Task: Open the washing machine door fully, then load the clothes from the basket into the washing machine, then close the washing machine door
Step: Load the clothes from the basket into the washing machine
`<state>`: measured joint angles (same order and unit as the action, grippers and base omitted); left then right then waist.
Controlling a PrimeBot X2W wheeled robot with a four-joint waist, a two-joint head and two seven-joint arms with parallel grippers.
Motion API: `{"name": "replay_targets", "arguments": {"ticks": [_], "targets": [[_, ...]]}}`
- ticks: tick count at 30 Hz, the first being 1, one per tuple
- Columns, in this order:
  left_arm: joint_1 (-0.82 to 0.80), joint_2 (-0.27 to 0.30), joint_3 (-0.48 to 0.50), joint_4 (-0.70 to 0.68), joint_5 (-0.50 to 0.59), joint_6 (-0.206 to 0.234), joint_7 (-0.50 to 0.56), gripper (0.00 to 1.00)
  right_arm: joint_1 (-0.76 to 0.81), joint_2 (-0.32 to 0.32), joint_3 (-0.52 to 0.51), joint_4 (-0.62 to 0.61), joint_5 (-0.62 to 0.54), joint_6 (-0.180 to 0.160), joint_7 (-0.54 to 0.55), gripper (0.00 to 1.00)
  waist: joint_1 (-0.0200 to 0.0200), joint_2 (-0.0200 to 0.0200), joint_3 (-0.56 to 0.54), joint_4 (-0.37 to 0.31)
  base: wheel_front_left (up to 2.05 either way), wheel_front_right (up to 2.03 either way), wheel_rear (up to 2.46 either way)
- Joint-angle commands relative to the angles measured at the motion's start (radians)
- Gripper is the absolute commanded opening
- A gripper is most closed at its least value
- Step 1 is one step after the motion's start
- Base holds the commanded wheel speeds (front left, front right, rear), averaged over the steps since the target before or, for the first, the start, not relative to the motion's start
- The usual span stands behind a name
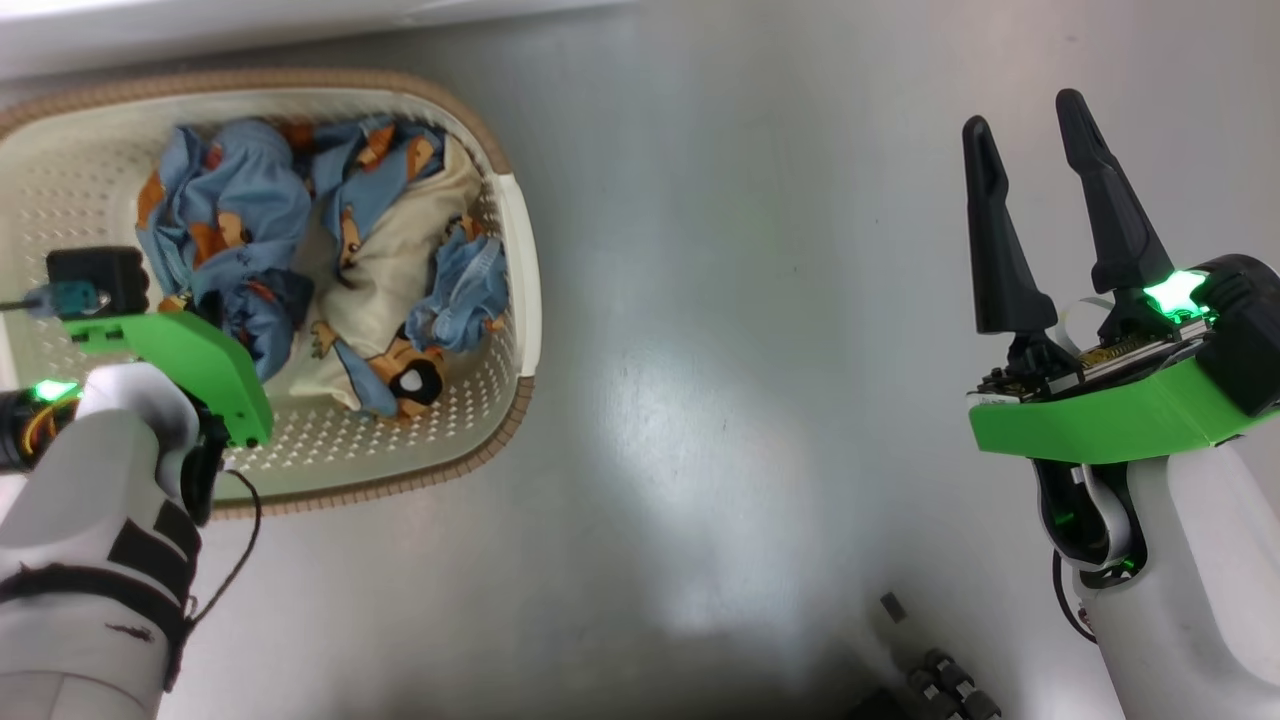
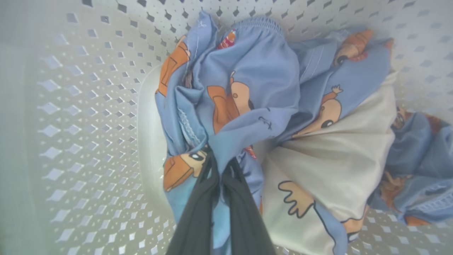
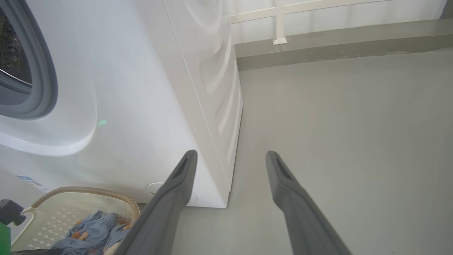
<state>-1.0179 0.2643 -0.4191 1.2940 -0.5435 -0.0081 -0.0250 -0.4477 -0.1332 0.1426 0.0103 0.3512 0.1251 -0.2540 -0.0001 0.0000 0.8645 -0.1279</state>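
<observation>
The cream basket (image 1: 527,300) with a brown rim stands on the floor at the left, right before the white washing machine (image 3: 141,88). Light blue and cream clothes (image 1: 240,200) printed with bears lie bunched inside it. My left arm's green wrist mount (image 1: 190,365) hangs over the basket's near left part. In the left wrist view my left gripper (image 2: 220,161) is shut on a fold of light blue clothes (image 2: 254,71). My right gripper (image 1: 1024,112) stands open over bare floor at the right, holding nothing. The washing machine door is out of view.
The machine's grey rubber ring (image 3: 46,81) and dark drum mouth (image 3: 10,53) show uncovered at the right wrist view's left edge. Grey floor (image 1: 750,350) stretches between basket and right arm. Small dark parts (image 1: 945,685) sit at the bottom edge. A low kerb and wall (image 3: 336,35) lie beyond.
</observation>
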Motion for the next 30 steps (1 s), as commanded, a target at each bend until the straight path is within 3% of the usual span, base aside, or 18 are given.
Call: {"name": "replay_targets", "arguments": {"ticks": [1,15,24,30], "targets": [[0.046,0.036,0.028,-0.003,-0.021,-0.003,-0.024,0.0,0.024,0.0,0.018,-0.018,-0.004,0.006,-0.008,1.0,0.0001,0.0,-0.029,0.009,0.0,0.0,0.0],[0.148,-0.02,0.067,-0.003,-0.088,-0.063,-0.185,0.0,0.069,-0.007,0.021,0.02,0.009,0.006,-0.008,1.0,0.0001,0.0,-0.222,0.044,0.0,0.0,0.0],[0.205,-0.04,0.077,-0.015,-0.104,-0.095,-0.231,0.0,0.12,-0.014,0.018,0.041,0.014,0.006,-0.008,1.0,0.0001,0.0,-0.335,0.053,0.0,0.0,0.0],[0.284,-0.026,0.117,-0.155,-0.078,-0.095,-0.236,0.0,0.174,-0.025,0.01,0.06,0.018,0.006,-0.008,1.0,0.0001,0.0,-0.431,0.063,0.0,0.0,0.0]]}}
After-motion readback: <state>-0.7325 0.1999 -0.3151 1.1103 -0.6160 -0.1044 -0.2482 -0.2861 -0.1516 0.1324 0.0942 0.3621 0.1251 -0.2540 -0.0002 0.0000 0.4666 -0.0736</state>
